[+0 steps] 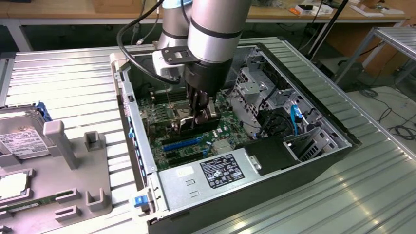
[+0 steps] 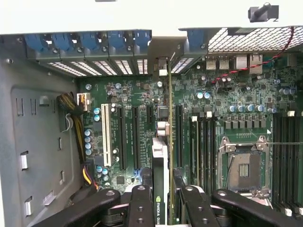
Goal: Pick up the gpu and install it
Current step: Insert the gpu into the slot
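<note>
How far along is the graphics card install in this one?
Done: the graphics card is picked up, clamped edge-on in the gripper. In hand: it hangs inside the open computer case, lined up with the slots on the motherboard. Left: seating it. It does not look pushed home, though its contact edge is hidden.

Thin gpu (image 2: 169, 142) gripped edge-on between the fingers of the hand (image 2: 164, 198).
The card stands on edge, stretching straight out ahead of the hand, green board edge showing, with a dark white-lettered label right by the fingers.
</note>
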Robot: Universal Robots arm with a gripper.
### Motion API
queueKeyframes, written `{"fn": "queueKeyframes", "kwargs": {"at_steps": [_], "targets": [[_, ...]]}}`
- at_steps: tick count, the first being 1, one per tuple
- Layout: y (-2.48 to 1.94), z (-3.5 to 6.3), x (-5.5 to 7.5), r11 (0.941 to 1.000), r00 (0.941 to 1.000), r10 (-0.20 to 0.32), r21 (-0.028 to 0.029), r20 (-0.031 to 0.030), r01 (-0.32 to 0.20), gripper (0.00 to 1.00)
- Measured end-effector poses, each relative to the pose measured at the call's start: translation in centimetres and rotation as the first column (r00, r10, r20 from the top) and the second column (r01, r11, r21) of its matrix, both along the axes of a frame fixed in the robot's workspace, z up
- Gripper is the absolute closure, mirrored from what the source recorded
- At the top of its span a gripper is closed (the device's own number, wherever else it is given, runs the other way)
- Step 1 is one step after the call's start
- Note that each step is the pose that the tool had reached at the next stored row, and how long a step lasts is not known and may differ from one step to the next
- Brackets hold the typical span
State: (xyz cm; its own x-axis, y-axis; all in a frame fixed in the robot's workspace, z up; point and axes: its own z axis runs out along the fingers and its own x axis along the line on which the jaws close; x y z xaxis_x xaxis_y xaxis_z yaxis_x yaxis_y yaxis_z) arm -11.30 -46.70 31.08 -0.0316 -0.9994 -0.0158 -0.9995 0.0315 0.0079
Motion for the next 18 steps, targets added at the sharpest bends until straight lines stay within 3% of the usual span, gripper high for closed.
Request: {"fn": "queueKeyframes", "kwargs": {"at_steps": [10,14,16,18], "targets": [[0.24,-0.4,-0.2,1.0,1.0,0.001,0.0002,0.0001,-0.001,0.73],[0.68,-0.56,-0.2,1.0,1.0,0.0,0.0002,0.0002,0.0,0.73],[0.69,-0.66,-0.2,1.0,1.0,0.0,-0.0002,0.0001,0.0,0.73],[0.69,-1.3,-0.2,1.0,1.0,0.0,-0.0003,0.0001,0.0,0.73]]}}
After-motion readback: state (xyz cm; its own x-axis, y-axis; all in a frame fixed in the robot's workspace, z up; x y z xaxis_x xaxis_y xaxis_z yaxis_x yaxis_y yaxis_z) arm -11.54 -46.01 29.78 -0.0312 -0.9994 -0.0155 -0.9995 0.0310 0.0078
